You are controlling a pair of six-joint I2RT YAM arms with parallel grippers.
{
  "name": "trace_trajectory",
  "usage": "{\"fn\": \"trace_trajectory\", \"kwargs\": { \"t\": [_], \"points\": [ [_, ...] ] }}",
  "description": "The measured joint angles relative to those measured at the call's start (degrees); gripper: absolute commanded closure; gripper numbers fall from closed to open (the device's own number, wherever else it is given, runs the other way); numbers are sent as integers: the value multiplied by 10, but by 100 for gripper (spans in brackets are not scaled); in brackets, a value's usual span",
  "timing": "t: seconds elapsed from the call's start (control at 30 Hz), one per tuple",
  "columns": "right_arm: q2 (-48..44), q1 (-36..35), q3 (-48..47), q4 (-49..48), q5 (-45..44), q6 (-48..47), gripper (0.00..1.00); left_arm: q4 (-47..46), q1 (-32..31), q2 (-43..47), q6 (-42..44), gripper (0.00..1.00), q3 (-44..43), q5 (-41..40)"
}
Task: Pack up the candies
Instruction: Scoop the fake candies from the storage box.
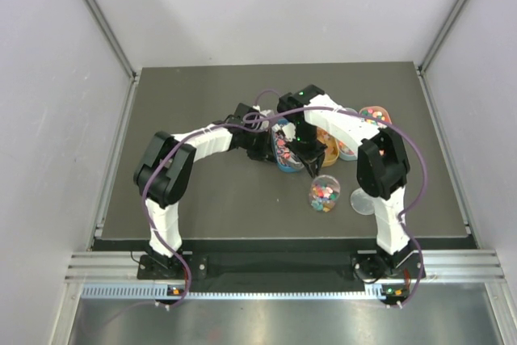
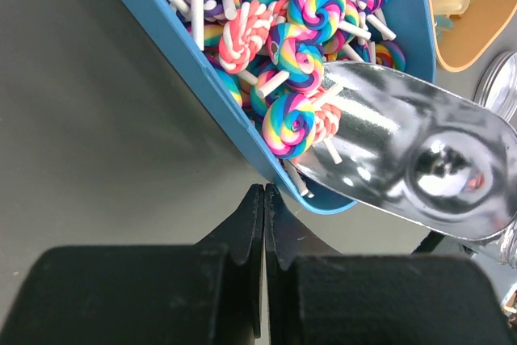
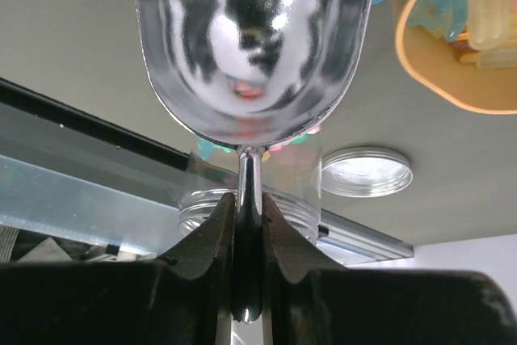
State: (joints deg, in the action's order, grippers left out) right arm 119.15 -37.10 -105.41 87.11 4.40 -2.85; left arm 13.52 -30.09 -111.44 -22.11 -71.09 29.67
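The candies (image 2: pixel 291 123) here are rainbow swirl lollipops on white sticks, heaped in a tilted blue tray (image 2: pixel 202 78). A silver scoop (image 2: pixel 420 159) has its mouth pushed into the tray's near end, with a few lollipops lying on its lip. My right gripper (image 3: pixel 249 199) is shut on the scoop's thin handle, and the scoop bowl (image 3: pixel 250 38) fills the top of that view. My left gripper (image 2: pixel 264 191) is shut with nothing in it, its tips just below the blue tray's rim. A clear jar (image 1: pixel 324 194) partly filled with candies stands in front of both grippers.
The jar's metal lid (image 1: pixel 363 202) lies flat to the right of the jar. An orange tray (image 3: pixel 452 78) of pale gummies sits next to the blue one, and further trays (image 1: pixel 374 113) stand behind the right arm. The table's near edge and a metal rail run in front of the jar (image 3: pixel 295 199).
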Motion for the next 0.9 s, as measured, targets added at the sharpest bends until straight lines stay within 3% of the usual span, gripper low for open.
{"fn": "trace_trajectory", "kwargs": {
  "t": [0.3, 0.9],
  "points": [
    [33, -4, -58, 26, 9, 25, 100, 3, 0, -2, -5, 100, -3, 5],
    [35, -14, -55, 30, 10, 57, 100, 3, 1, -6, -8, 100, -4, 5]
  ]
}}
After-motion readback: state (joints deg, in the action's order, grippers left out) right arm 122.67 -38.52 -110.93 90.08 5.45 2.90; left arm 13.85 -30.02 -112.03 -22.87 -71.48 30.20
